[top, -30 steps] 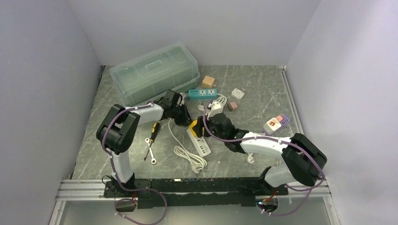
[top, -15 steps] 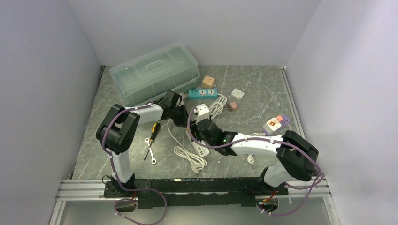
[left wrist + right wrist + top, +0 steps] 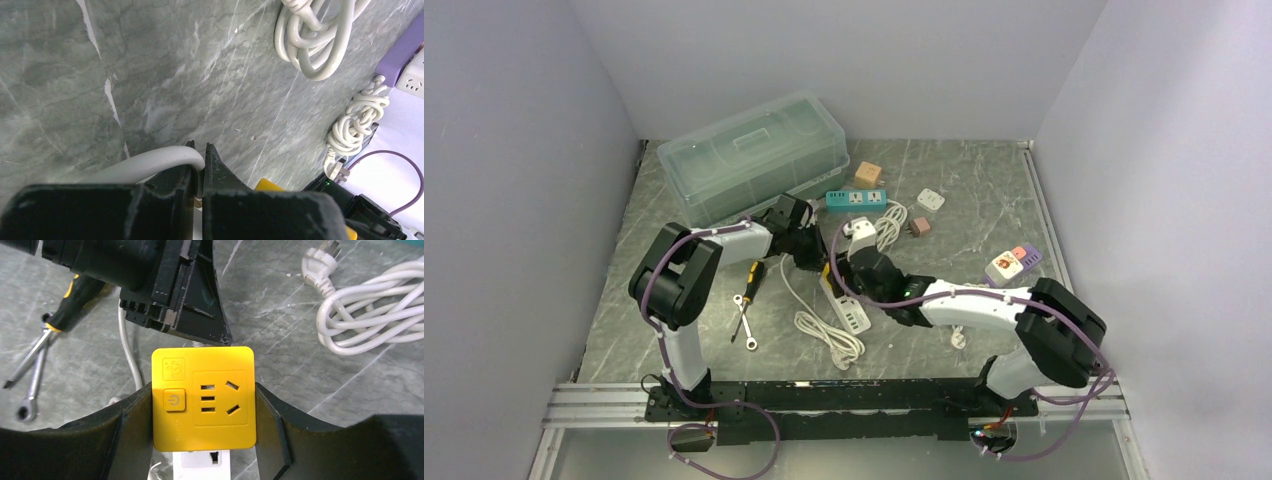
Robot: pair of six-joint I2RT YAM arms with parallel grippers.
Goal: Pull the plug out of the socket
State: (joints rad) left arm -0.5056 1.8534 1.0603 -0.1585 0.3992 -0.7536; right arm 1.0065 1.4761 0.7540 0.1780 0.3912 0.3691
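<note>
A yellow plug block [image 3: 202, 397] sits plugged into the end of a white power strip [image 3: 205, 462]. My right gripper [image 3: 202, 405] is shut on the yellow plug, one finger on each side. In the top view the right gripper [image 3: 849, 268] hides most of the plug [image 3: 827, 270], and the strip [image 3: 852, 312] runs toward the near edge. My left gripper [image 3: 199, 150] is shut on the strip's white cable [image 3: 150, 162] just behind the plug. It also shows in the top view [image 3: 809, 250] and the right wrist view [image 3: 175, 285].
A clear lidded box [image 3: 754, 155] stands at the back left. A screwdriver [image 3: 752, 272] and a wrench [image 3: 744, 320] lie left of the strip. The strip's coiled cable [image 3: 829, 338] lies near. A teal strip [image 3: 856, 199], small adapters and a purple strip [image 3: 1012, 263] lie behind and right.
My right gripper came in from the right over the white strip and now sits around the yellow plug. The left arm has not moved.
</note>
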